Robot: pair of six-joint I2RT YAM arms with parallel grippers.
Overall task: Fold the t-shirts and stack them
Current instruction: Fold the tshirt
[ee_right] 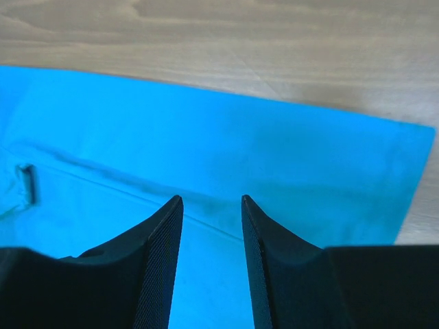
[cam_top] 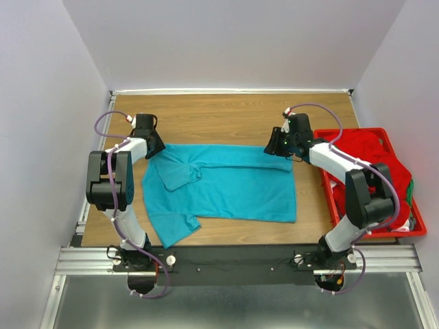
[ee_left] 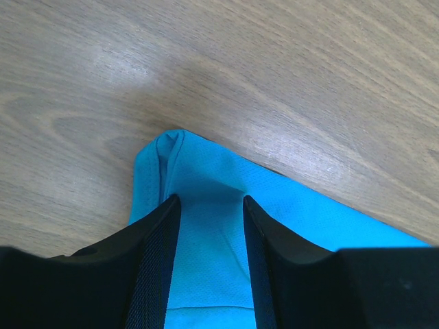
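Note:
A teal t-shirt (cam_top: 226, 185) lies spread on the wooden table (cam_top: 226, 116), its left part folded over with a sleeve toward the near edge. My left gripper (cam_top: 152, 147) is at the shirt's far left corner. In the left wrist view it (ee_left: 209, 199) is open, with its jaws astride the raised teal corner (ee_left: 309, 212). My right gripper (cam_top: 278, 147) is at the far right corner. In the right wrist view it (ee_right: 211, 199) is open, just over the flat teal cloth (ee_right: 206, 130) near a seam. Red shirts (cam_top: 363, 151) lie bunched in the crate.
A red plastic crate (cam_top: 330, 193) stands at the table's right edge with red cloth and a bit of green cloth (cam_top: 409, 195) in it. Bare wood lies behind the shirt up to the back wall. White walls close in the sides.

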